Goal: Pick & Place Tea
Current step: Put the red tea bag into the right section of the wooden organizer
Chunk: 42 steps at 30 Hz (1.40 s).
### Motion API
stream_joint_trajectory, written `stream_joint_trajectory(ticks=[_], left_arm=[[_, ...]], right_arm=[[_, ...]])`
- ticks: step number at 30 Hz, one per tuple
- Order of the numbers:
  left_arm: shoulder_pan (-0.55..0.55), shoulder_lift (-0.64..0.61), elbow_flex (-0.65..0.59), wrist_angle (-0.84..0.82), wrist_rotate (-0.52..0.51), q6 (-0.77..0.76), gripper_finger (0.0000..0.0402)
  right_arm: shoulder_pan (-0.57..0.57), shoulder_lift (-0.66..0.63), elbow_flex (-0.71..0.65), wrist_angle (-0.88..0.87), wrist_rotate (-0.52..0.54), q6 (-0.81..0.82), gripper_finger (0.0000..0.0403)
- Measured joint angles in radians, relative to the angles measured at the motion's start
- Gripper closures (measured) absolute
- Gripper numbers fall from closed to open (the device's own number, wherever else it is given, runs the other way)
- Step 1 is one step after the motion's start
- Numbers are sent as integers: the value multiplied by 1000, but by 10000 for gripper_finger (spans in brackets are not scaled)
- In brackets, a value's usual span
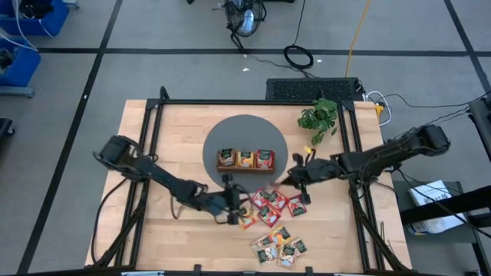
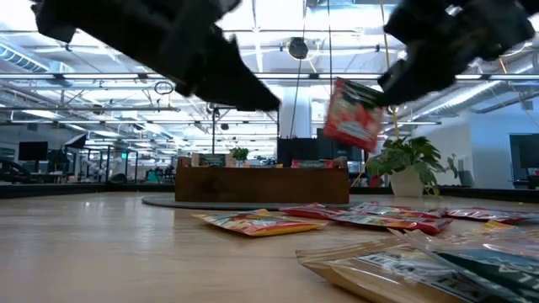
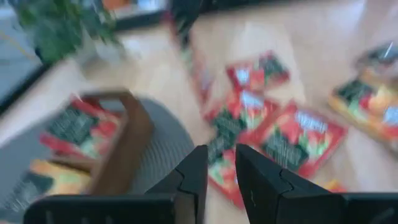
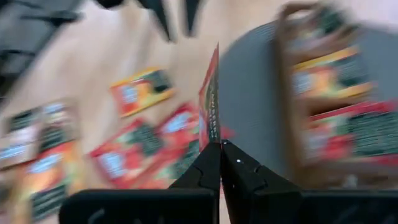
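Tea sachets [image 1: 245,159] filling wooden tray [image 1: 245,168], three compartments

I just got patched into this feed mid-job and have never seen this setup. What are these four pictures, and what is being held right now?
Two dark robot arms work at a wooden table. One camera looks down from above, one sits at table-top height, and one rides on each wrist. On a grey round mat stands a wooden tray already holding sachets. Loose tea sachets lie scattered on the near side. The right gripper pinches a red sachet on edge, lifted off the table. The left gripper holds nothing, fingers slightly apart, beside the scattered sachets.
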Motion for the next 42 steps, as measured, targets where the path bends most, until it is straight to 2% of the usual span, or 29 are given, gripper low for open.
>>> stream_joint_trajectory(ticks=[3,7,16,19,23,33,42], left_arm=[[7,-70,-85,65,-2,38,314],[12,-126,-147,101,-3,48,314],[33,-135,-171,120,-3,137,314],[42,-135,-171,133,-3,162,314],[57,-135,-171,135,-3,205,314],[91,-134,-170,84,-3,171,314],[98,-134,-170,88,-2,142,314]], right_arm=[[-41,-2,74,-71,70,-66,403],[-104,-1,129,-112,103,-124,403],[-261,50,144,-114,96,-247,403],[-297,110,145,-70,43,-262,403],[-316,186,144,-32,-6,-267,403],[-359,265,144,-36,-11,-276,403],[-358,268,235,-219,-11,-317,403]])
